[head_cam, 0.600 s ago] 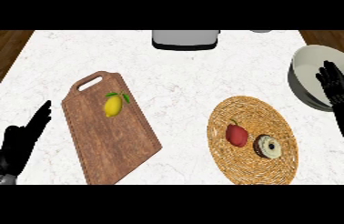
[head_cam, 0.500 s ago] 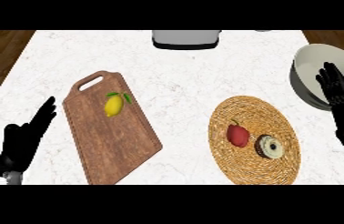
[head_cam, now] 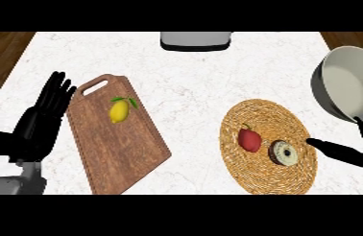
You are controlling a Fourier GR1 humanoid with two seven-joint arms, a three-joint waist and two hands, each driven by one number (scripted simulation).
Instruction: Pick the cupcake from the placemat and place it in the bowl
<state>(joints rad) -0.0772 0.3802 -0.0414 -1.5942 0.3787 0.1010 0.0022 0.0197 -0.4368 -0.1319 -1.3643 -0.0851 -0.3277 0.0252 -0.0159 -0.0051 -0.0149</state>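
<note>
The cupcake (head_cam: pixel 285 152), dark with a pale top, sits on the right half of the round woven placemat (head_cam: pixel 266 175). A red fruit (head_cam: pixel 248 139) lies just left of it on the same mat. The grey bowl (head_cam: pixel 343 88) is cut off by the right edge, beyond the placemat. Only a straight black finger of my right hand (head_cam: pixel 337 152) shows, coming in from the right edge; its tip is a little right of the cupcake and does not touch it. My left hand (head_cam: pixel 41 122) stands open, fingers up, at the left edge beside the cutting board.
A wooden cutting board (head_cam: pixel 117 148) with a yellow lemon (head_cam: pixel 119 111) on it lies left of centre. A grey appliance (head_cam: pixel 195 40) stands at the counter's far edge. Dark wood shows past the counter's far corners.
My right hand has come down from beside the bowl to just right of the cupcake. My left hand has moved up and a little right, toward the cutting board.
</note>
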